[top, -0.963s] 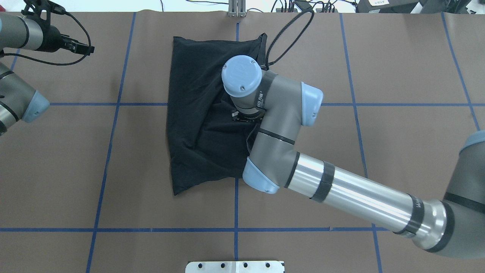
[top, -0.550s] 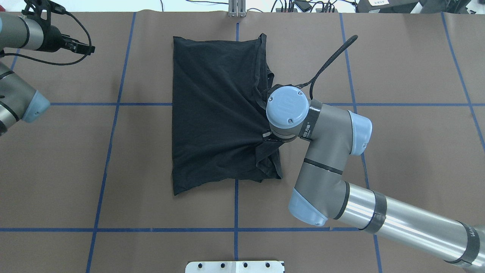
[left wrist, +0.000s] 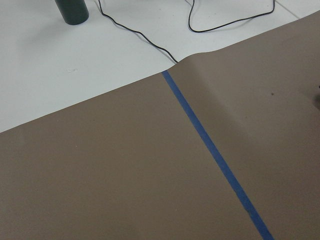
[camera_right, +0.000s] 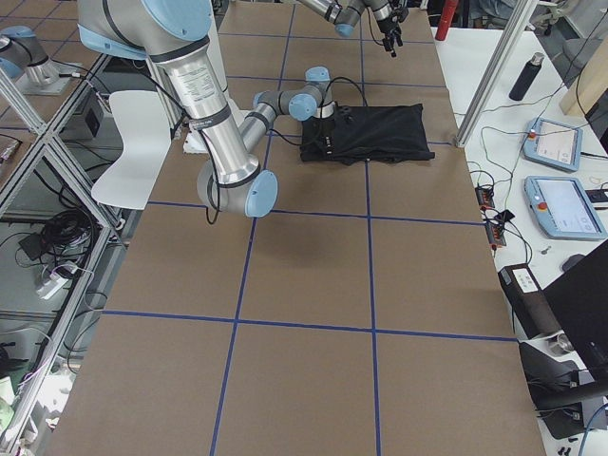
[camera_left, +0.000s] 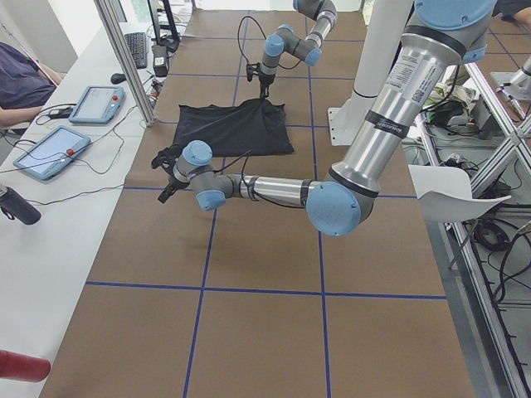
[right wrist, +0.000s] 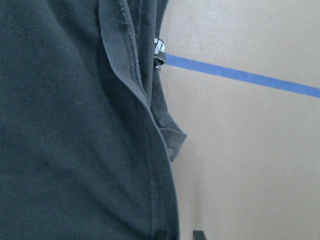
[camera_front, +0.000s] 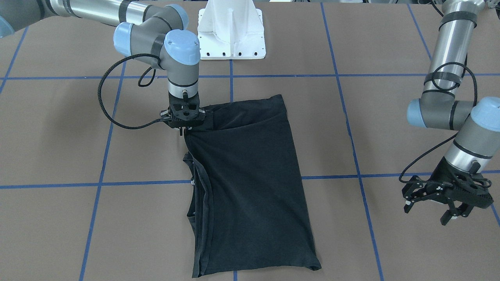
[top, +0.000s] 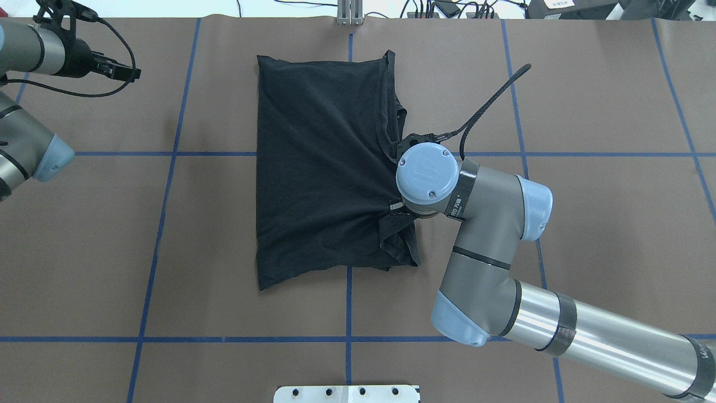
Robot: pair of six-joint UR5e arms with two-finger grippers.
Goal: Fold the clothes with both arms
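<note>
The clothes are one black T-shirt (top: 319,168), folded into a tall rectangle with its plain side up and lying on the brown table, also seen in the front view (camera_front: 250,183). My right gripper (camera_front: 183,132) points straight down at the shirt's right edge near its near corner. It is just opening, letting go of the shirt's edge. In the overhead view the wrist hides most of it. The right wrist view shows the shirt's hemmed edge (right wrist: 135,100) and a small label. My left gripper (camera_front: 427,212) hovers open and empty, far to the shirt's left.
Blue tape lines (top: 348,302) grid the brown table cover. The white pedestal base (camera_front: 230,31) stands at the robot side. A white bench with tablets (camera_left: 50,149), cables and a dark bottle (left wrist: 72,10) runs along the far edge. A person's arm (camera_left: 21,83) rests there.
My right gripper has moved a little along the shirt's right edge, dragging the fabric with it, so the shirt lies wider. The left arm has stayed still.
</note>
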